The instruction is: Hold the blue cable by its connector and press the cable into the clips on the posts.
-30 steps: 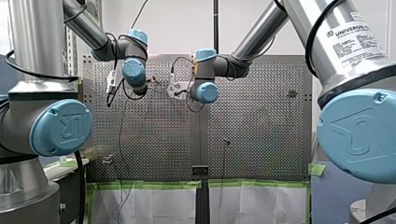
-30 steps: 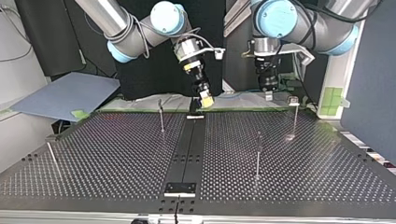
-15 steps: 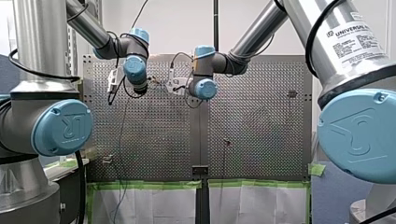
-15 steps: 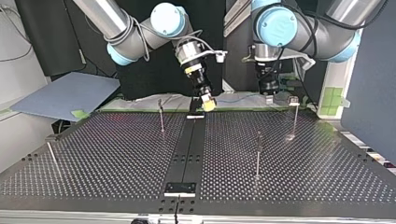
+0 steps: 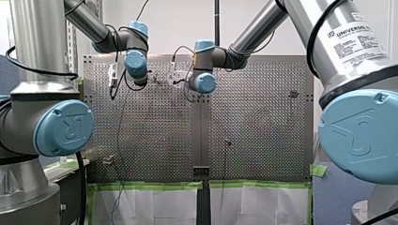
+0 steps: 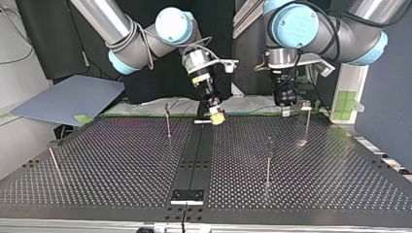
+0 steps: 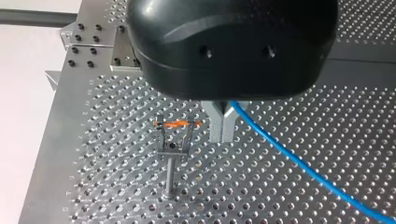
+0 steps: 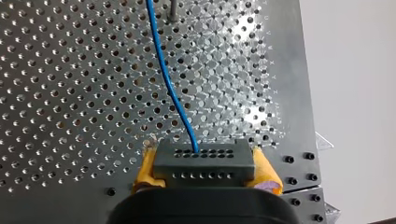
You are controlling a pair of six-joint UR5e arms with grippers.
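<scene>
Front view: the perforated silver metal table (image 5: 258, 117) fills the middle of the scene. My left arm (image 5: 84, 21) and my right arm (image 5: 253, 33) both reach to its far end, and their wrists are near each other.

In the top view my right gripper (image 6: 217, 116) hangs tilted over the table's dark centre strip (image 6: 194, 160), close to the edge nearest the arms. My left gripper (image 6: 285, 110) points straight down just beside a thin metal post (image 6: 307, 121).

In the right wrist view the right gripper (image 8: 205, 168) is clenched on a dark grey block-shaped connector with rows of small holes (image 8: 204, 156). One yellow pad (image 8: 267, 171) presses against each end of the block, so the connector sits squarely between them. The thin blue cable (image 8: 173, 93) leaves the connector's front face and runs ahead of the gripper over the table. It passes close by the foot of a post (image 8: 172, 9).

In the left wrist view the left gripper (image 7: 220, 137) has its two metal fingers (image 7: 214, 127) pressed together. The blue cable (image 7: 299, 163) comes out at their side and slants away across the holes, so they appear to pinch it. Just beside those fingers, without touching them, stands a short metal post (image 7: 171, 175). It carries a forked grey clip with orange tips (image 7: 173, 137), and the cable is not in the clip.
</scene>
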